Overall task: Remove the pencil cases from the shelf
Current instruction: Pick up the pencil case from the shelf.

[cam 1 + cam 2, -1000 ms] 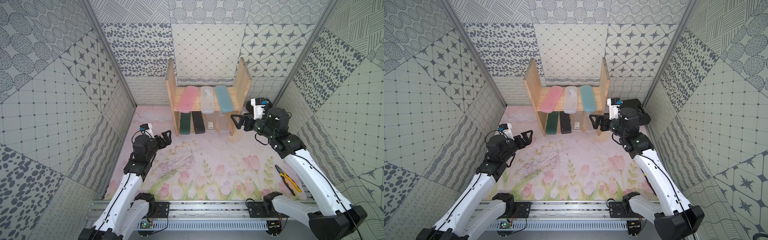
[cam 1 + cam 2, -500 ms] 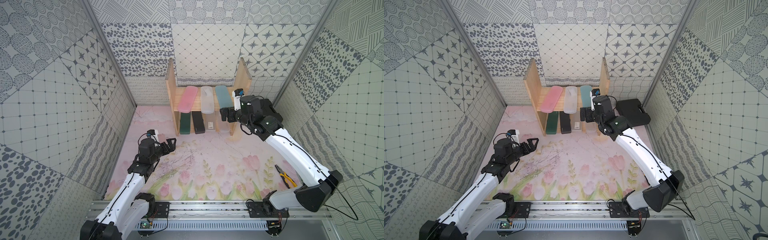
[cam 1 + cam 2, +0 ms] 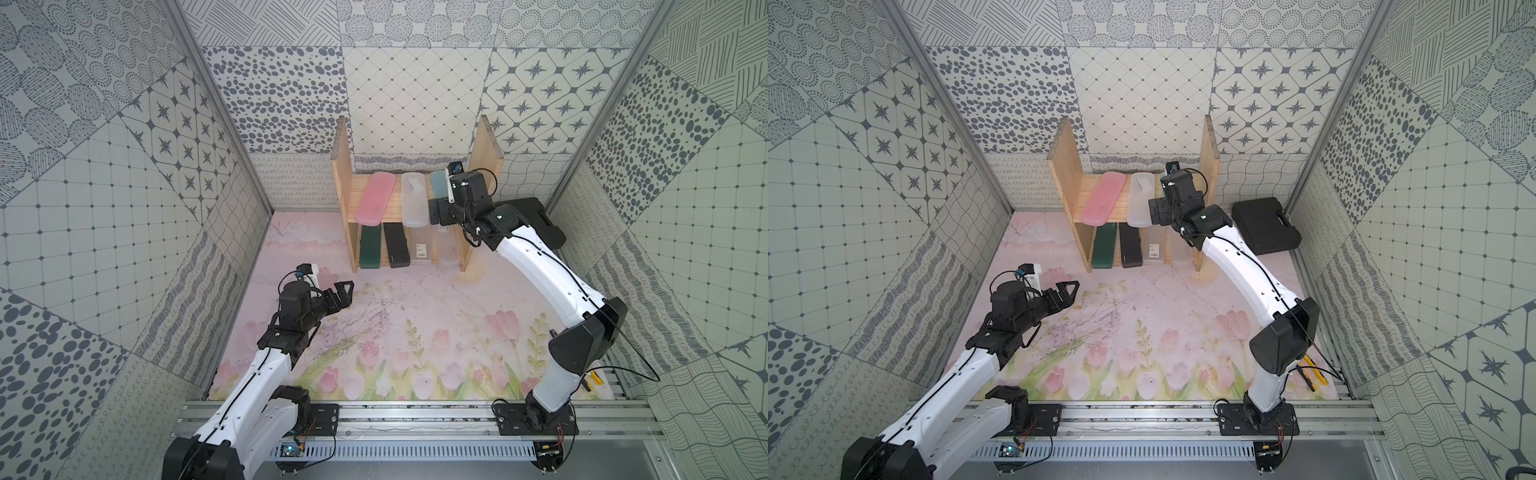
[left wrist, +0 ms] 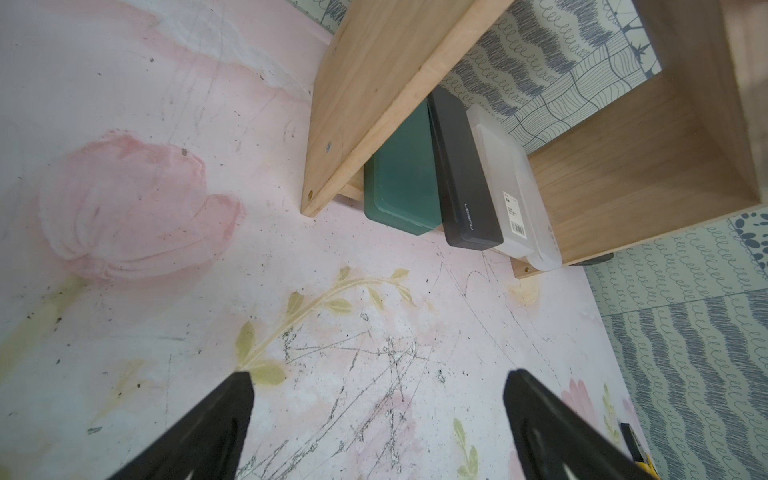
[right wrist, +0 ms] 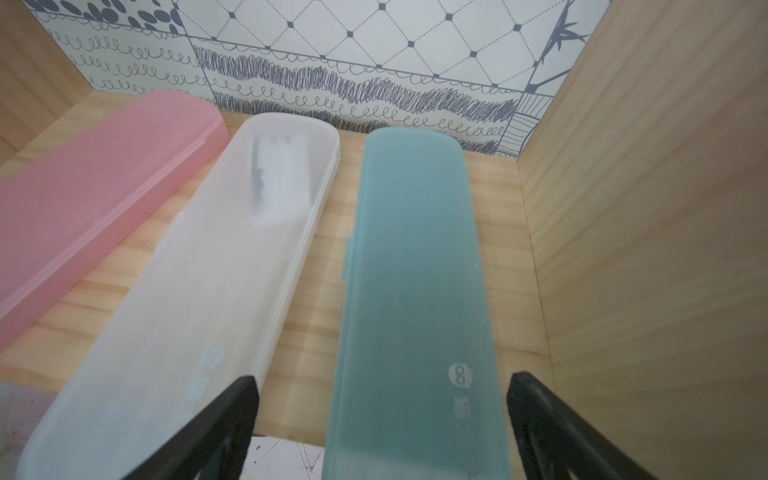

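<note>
Top view: shelf [image 3: 487, 158] at rear of mat [image 3: 415, 311], pink case [image 3: 375, 198] on upper tier.
Left wrist: left gripper [image 4: 378, 382] spread, empty, above mat; green case [image 4: 401, 183], black case [image 4: 461, 174] on lower tier.
Right wrist: right gripper [image 5: 382, 386] spread astride blue case [image 5: 415, 270], upper tier.

**Clearance and obstructions**

Upper tier: the right tool [image 5: 382, 376], fingers spread, straddles the blue case [image 5: 415, 270]. One finger faces the side panel of the shelf [image 5: 644, 208], the other the frosted case [image 5: 208, 270] just beside. Bare surface [image 4: 166, 291] lies open ahead of the left tool [image 4: 378, 374].
</note>
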